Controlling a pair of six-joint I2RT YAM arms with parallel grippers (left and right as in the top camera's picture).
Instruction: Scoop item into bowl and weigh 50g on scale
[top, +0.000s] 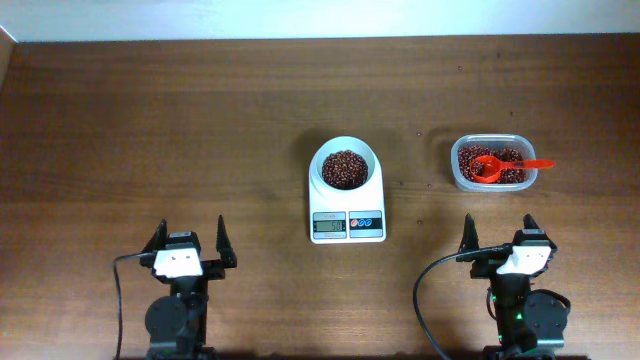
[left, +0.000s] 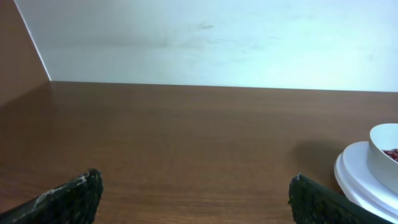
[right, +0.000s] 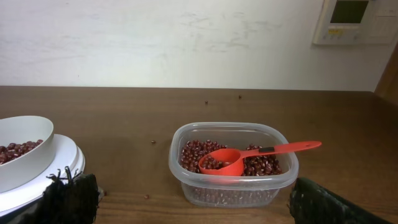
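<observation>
A white bowl (top: 345, 167) holding dark reddish-brown beans (top: 344, 168) sits on the white scale (top: 347, 226) at the table's middle. The bowl also shows in the left wrist view (left: 384, 155) and the right wrist view (right: 22, 152). A clear plastic tub (top: 492, 163) of beans (right: 261, 162) stands to the right, with a red scoop (right: 239, 159) resting in it. My left gripper (top: 189, 243) is open and empty near the front edge. My right gripper (top: 498, 235) is open and empty in front of the tub.
A few stray beans (right: 153, 142) lie on the wooden table near the tub. A white wall runs along the table's far edge. A wall-mounted panel (right: 353, 20) shows at the top right of the right wrist view.
</observation>
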